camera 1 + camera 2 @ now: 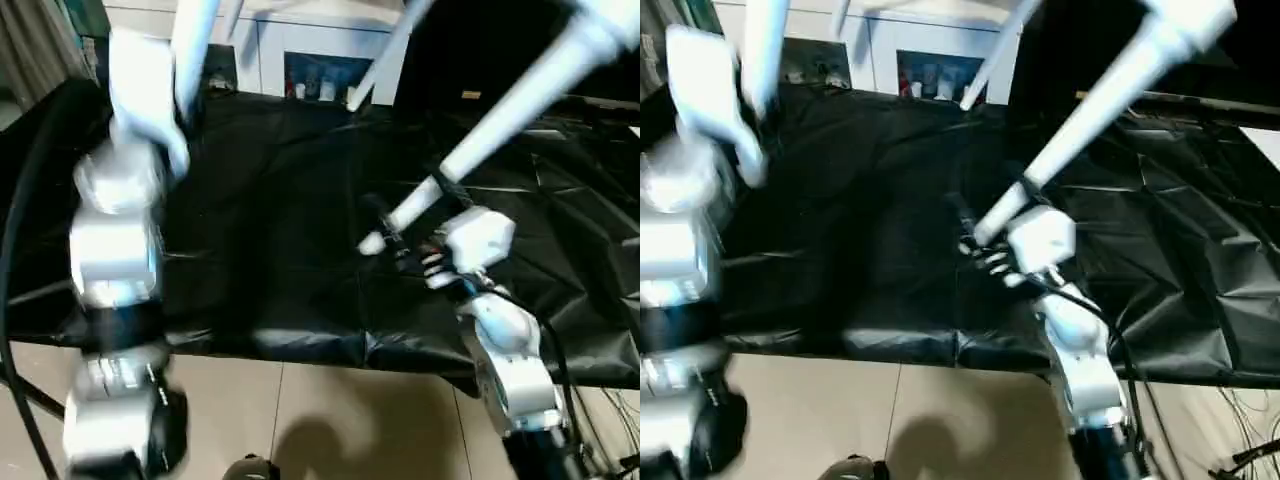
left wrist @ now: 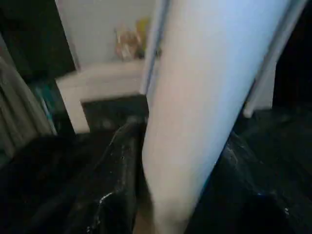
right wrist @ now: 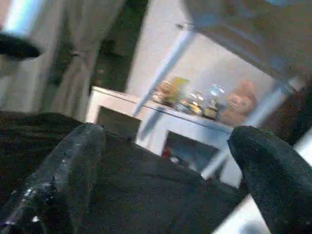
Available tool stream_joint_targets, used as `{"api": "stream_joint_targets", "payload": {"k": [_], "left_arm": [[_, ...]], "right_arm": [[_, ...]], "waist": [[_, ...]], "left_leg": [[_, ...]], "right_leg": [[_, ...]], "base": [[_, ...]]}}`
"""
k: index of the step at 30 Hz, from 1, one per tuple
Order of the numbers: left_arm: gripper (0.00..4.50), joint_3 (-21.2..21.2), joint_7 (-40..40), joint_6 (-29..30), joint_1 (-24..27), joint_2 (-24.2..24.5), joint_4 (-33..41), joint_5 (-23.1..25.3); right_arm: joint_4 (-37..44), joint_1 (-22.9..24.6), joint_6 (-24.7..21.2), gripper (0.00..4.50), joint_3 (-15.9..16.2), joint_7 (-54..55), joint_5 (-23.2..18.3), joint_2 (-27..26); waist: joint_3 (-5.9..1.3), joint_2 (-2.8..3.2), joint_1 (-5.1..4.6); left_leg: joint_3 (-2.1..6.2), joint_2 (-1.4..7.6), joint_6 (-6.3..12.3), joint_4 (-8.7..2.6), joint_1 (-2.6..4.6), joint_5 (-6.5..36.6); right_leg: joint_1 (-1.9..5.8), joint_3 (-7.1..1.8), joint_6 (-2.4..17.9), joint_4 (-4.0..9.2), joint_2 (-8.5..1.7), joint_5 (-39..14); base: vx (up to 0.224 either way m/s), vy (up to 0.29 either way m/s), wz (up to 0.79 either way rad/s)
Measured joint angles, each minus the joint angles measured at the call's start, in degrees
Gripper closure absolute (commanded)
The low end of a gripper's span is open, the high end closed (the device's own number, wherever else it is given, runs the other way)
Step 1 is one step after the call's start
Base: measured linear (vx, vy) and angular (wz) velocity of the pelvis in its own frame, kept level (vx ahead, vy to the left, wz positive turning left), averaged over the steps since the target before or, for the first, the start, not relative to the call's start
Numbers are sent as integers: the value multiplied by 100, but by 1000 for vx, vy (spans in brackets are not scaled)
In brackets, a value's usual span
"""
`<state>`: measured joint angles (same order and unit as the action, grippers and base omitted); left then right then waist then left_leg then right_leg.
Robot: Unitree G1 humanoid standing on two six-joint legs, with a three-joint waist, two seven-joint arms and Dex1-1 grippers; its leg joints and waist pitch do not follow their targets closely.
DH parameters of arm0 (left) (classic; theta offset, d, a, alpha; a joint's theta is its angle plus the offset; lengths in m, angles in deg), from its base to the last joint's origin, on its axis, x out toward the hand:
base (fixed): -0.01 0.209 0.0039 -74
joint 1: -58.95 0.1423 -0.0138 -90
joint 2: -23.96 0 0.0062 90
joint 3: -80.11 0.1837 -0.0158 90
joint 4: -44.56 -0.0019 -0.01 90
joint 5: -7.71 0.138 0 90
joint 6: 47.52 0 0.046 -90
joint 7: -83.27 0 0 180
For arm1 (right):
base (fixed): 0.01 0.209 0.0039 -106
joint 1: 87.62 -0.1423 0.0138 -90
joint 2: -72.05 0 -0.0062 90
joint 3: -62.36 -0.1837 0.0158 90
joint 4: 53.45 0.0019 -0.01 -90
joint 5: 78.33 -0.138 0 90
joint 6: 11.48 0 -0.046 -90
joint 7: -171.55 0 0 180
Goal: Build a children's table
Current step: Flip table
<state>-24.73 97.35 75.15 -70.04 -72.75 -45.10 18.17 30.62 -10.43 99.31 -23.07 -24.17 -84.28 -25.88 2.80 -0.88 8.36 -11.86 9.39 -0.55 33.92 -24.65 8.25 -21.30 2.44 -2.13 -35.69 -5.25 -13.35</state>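
Observation:
The children's table is raised over the black-covered surface, its white top at the upper edge and its legs pointing down. One long white leg slants down to a tip by my right gripper. That gripper is open, and in its wrist view its two black fingers stand wide apart with nothing between them. Another leg hangs at the upper left beside my left gripper. It also looms close and large as the white leg in the left wrist view. A third leg shows further back.
A black sheet covers the work surface, and its front edge drops to a tiled floor. A white cabinet with glass-fronted compartments stands behind. Cables lie at the lower right.

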Motion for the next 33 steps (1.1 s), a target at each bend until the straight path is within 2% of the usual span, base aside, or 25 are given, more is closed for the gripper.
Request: {"api": "stream_joint_targets", "payload": {"k": [3,9,13,20,26,33], "left_arm": [[268,19,18,-45,328,-60,0,-158],[287,42,536,-533,863,-63,0,-576],[291,92,752,-850,1045,133,-17,-756],[292,199,1208,-1523,1270,482,-514,-861],[292,253,1702,-2050,1483,633,-821,-1210],[293,230,1828,-2482,1596,762,-1285,-1367]], "right_arm": [[0,87,91,0,-90,204,17,-56],[-149,152,128,0,-376,590,180,-169],[-211,126,70,0,-420,572,109,-135],[-347,137,65,0,-384,515,202,-100],[-373,211,65,0,-245,525,337,-140],[-560,90,54,0,-481,965,565,-108]], "waist": [[6,-27,-9],[55,-115,-10],[49,-140,-22],[50,-163,-22],[46,-170,-54],[40,-183,-58]], "left_leg": [[0,4,22,2,-54,-16],[0,5,24,6,-58,-17],[0,5,24,7,-56,-17],[0,5,23,7,-54,-18],[-2,4,22,7,-37,-18],[-3,4,21,7,-29,-18]], "right_leg": [[-55,1,-12,-8,3,12],[-59,1,-14,-9,4,14],[-57,-1,-21,-6,4,23],[-56,-3,-31,-7,4,35],[-53,-11,-30,-13,4,39],[-52,-13,-27,-16,4,50]], "base": [[0,0,0],[0,0,0],[0,0,0],[0,0,0],[0,0,0],[0,0,0]]}}
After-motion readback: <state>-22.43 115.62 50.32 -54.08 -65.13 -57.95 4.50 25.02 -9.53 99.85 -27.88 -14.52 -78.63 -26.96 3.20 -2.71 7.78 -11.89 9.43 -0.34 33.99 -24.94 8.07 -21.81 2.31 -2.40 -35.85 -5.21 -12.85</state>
